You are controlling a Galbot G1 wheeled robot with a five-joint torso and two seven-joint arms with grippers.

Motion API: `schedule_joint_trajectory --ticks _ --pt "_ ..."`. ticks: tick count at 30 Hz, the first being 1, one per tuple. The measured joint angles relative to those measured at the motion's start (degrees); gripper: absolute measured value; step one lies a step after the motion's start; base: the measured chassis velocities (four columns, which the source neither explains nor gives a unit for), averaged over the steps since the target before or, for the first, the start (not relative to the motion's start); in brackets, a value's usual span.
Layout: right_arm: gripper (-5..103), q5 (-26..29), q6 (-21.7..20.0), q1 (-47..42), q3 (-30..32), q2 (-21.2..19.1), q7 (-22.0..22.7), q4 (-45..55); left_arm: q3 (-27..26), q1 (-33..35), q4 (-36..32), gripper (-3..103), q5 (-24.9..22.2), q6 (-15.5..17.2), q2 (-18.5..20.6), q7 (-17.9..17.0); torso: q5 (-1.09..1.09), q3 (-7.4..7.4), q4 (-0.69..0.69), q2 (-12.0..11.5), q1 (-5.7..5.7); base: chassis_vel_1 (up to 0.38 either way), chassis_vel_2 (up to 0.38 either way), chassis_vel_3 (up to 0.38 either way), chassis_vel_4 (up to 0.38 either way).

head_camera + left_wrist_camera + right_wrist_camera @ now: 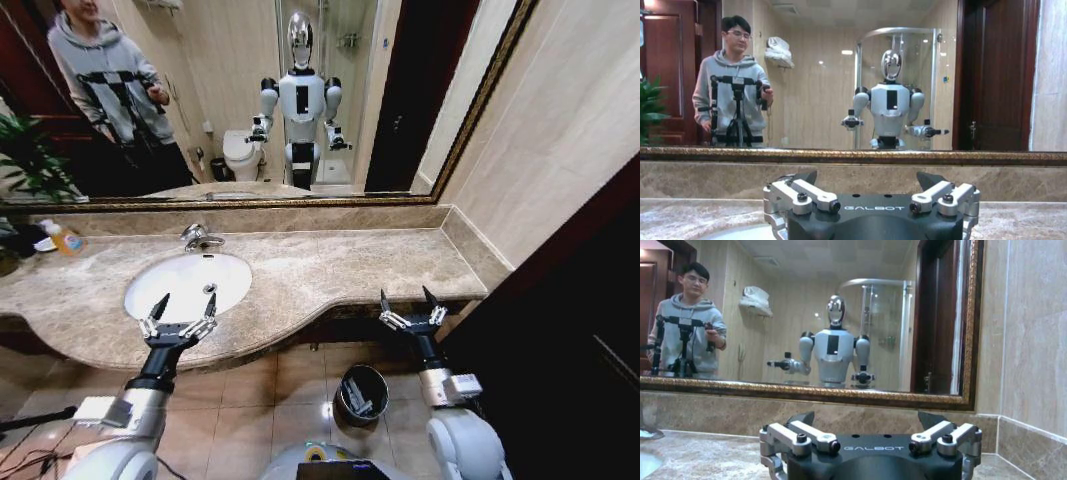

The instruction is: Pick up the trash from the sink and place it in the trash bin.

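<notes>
The white oval sink (185,278) sits in the beige marble counter with its chrome faucet (197,237) behind it, and its bowl looks bare. My left gripper (183,309) hovers over the sink's front rim, fingers spread open and holding nothing. In the left wrist view the left gripper (869,178) points at the mirror wall. My right gripper (407,304) is open at the counter's front edge on the right and appears again as the right gripper (867,416). The dark round trash bin (345,372) stands on the floor between my arms. Small white trash (355,402) lies inside it.
A yellow-orange bottle (64,238) and small items stand at the counter's far left beside a green plant (25,155). A large mirror (300,100) spans the back wall, and tiled walls close the right side. The counter (340,265) right of the sink is bare marble.
</notes>
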Motion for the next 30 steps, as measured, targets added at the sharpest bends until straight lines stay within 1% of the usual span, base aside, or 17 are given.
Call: schedule_joint_trajectory --ticks 30 --pt "100 0.1 0.0 0.1 0.0 0.1 0.0 -0.2 0.0 0.0 0.0 100 0.0 0.0 0.0 0.0 0.00 0.00 0.00 0.0 0.00 0.000 0.000 0.000 0.000"
